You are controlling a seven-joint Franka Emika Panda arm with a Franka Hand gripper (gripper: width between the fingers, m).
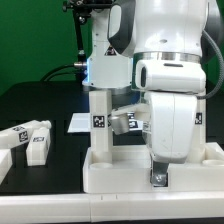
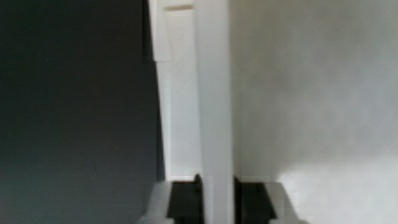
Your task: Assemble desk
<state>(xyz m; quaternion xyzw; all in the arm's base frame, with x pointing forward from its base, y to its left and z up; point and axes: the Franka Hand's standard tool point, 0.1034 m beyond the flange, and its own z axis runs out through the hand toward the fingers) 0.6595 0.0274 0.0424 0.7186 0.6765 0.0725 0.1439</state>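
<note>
In the exterior view you have the desk top (image 1: 115, 170) lying flat on the bench (image 1: 35, 195) at the front. One leg (image 1: 100, 120) stands upright at its corner toward the exterior view's left. It looks seated, though you cannot tell whether it is turned fully home. Two loose legs (image 1: 36, 145) lie on the bench at the exterior view's left, well apart from the desk top, so I judge that half of the legs are left to fit. The gripper (image 1: 158, 178) reaches down to the desk top's near edge. In the wrist view the fingers (image 2: 175, 205) are clamped on a thin white upright wall, by my reading the desk top's rim (image 2: 214, 100), with the dark bench on one side of it.
</note>
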